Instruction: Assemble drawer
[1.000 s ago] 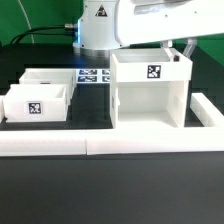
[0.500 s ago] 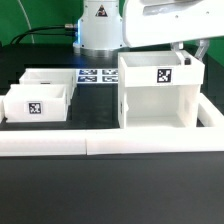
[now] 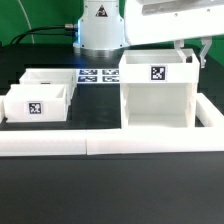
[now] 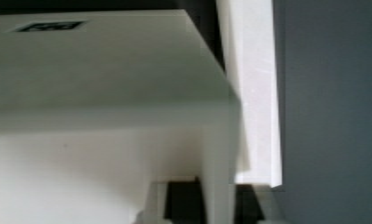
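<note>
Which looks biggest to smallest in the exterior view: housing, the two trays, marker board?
1. The housing.
2. The near tray and far tray: alike; the far one is partly hidden and farther off, so no ranking.
3. The marker board, smallest, though partly hidden.

The marker board (image 3: 97, 75) and a border wall (image 3: 60, 143) occupy the table (image 3: 110, 190).
</note>
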